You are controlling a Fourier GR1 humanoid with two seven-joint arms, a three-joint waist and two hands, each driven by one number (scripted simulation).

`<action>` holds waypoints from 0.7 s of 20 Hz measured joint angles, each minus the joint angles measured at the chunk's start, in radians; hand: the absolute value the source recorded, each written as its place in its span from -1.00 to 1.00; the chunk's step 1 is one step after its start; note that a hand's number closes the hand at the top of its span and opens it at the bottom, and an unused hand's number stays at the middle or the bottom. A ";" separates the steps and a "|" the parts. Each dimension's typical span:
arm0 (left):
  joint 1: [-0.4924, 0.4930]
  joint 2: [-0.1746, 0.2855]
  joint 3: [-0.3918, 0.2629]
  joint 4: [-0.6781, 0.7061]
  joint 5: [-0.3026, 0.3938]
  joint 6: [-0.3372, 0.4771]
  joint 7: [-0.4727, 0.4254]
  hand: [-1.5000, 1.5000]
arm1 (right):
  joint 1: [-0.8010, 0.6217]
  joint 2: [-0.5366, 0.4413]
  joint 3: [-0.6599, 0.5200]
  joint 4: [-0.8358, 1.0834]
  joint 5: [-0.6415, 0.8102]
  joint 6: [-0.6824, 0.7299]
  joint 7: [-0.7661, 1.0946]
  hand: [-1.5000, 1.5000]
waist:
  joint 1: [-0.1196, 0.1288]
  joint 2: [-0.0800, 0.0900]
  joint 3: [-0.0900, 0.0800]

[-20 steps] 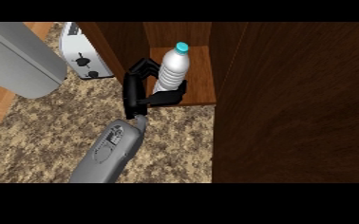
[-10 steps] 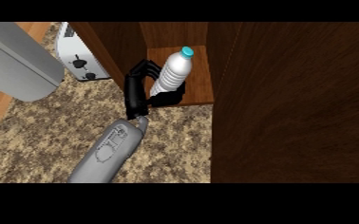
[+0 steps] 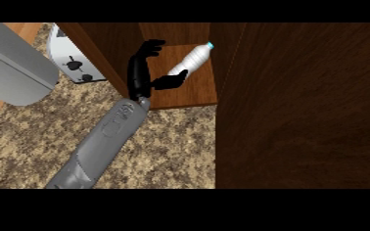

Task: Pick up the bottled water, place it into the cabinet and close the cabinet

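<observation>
Head view; left hand [image 3: 139, 76] is inside the cabinet [image 3: 198, 94] opening, forearm coming in from the lower left across the counter [image 3: 170, 142]; right hand not in view. Bottled water [image 3: 189, 63] is within the cabinet, base on or just above the shelf floor, body tilted so the blue cap leans up and to the right toward the broad dark wood panel [image 3: 289, 103], which I take for the open door; cannot tell whether the cap touches the inner wall. Hand state: wide; fingers [image 3: 153, 45] reach forward with bare wood showing between them and the bottle, so they do not wrap it; thumb [image 3: 172, 80] lies against the bottle's lower end. Judged step: bottle placed or just being let go, door not yet closed. Risks: (1) the bottle is not upright, so with its lean it may tip fully and roll along the shelf toward the front lip and out onto the counter; (2) drawing the hand back with the thumb in contact could drag the base forward and topple it; (3) if the bottle ends near the front edge, the closing door could strike it and jam, or knock it further; (4) the forearm lies close to the cabinet's left wall and the toaster [image 3: 72, 61] just outside it, so a wide swing on withdrawal might clip either; (5) the door is at the far right of this hand, so reaching it means crossing the opening, past the bottle.
</observation>
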 measured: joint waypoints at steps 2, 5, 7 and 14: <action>-0.058 -0.004 0.031 0.085 0.014 -0.038 -0.020 -1.00 | -0.007 0.004 0.002 -0.005 0.003 -0.007 0.008 -1.00 | -0.001 0.005 -0.002; -0.139 -0.013 0.074 0.208 0.026 -0.073 -0.043 -1.00 | 0.004 0.003 0.007 -0.015 0.007 -0.009 0.006 -1.00 | -0.003 0.009 -0.003; -0.177 -0.019 0.100 0.276 0.032 -0.085 -0.070 -1.00 | 0.008 0.000 0.010 -0.021 0.004 -0.005 0.004 -1.00 | -0.005 0.010 -0.003; -0.225 -0.056 0.197 0.381 0.080 -0.133 -0.206 -1.00 | -0.001 0.003 0.001 -0.006 0.004 -0.007 -0.010 -1.00 | 0.007 -0.003 0.003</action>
